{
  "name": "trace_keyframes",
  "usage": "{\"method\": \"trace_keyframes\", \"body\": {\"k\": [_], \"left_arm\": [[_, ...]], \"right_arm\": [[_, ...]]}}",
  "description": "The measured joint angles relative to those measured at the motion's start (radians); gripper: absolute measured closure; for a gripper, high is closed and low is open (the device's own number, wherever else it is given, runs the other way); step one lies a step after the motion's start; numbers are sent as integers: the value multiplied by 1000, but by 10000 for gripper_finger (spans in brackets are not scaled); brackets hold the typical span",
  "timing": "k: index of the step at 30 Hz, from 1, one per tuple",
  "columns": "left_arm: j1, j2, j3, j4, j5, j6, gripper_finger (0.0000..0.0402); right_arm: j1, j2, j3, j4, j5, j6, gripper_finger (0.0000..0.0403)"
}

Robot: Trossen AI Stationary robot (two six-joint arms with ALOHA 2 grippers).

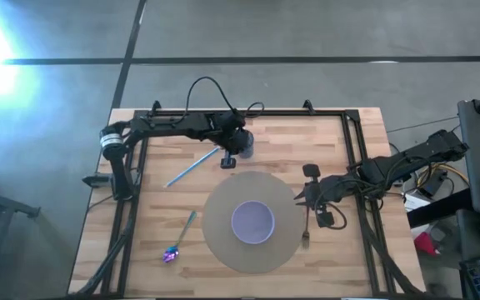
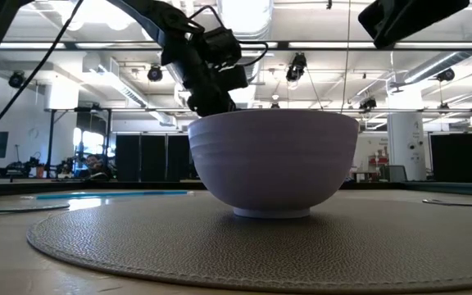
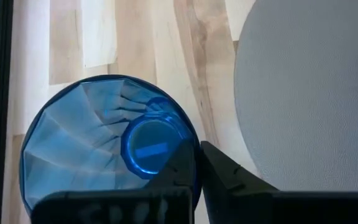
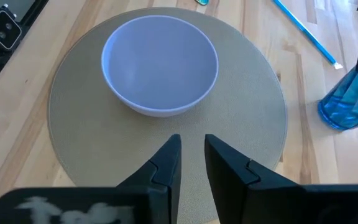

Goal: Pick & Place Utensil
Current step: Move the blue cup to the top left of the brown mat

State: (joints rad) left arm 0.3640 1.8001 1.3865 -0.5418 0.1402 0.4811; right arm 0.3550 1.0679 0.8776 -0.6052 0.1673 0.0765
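left hand [image 3: 197, 171] on blue cup [image 3: 98, 149] rim

Tabletop [image 1: 348, 142]: pale wood planks, smooth, satin sheen. Mat [image 4: 253, 106]: round, grey-tan, pebbled leather-like grain, matt. Bowl [image 4: 160, 65]: pale lavender, smooth, looks ceramic or plastic, soft sheen. Cup [image 3: 104, 149]: clear blue plastic, faceted, glossy. Straw [image 1: 192, 167]: blue plastic, smooth. Spoon [image 1: 179, 237]: glossy, iridescent metal look. Fork [image 1: 305, 233]: dark, material unclear.

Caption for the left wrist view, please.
Left claw shut on the rim of a blue cup, beside the round grey placemat.
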Motion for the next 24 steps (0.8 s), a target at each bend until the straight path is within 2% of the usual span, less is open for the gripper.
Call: {"method": "trace_keyframes", "body": {"k": [9,17,24], "left_arm": [[-19,-55,-1,-96,-5,8,398],[-66,-174,-1,-226,-15,-18,400],[-154,-294,-1,-330,-74,-102,399]], "right_arm": [[0,0,0,3,0,3,326],[0,0,-1,6,0,3,329],[0,0,-5,6,0,3,339]]}}
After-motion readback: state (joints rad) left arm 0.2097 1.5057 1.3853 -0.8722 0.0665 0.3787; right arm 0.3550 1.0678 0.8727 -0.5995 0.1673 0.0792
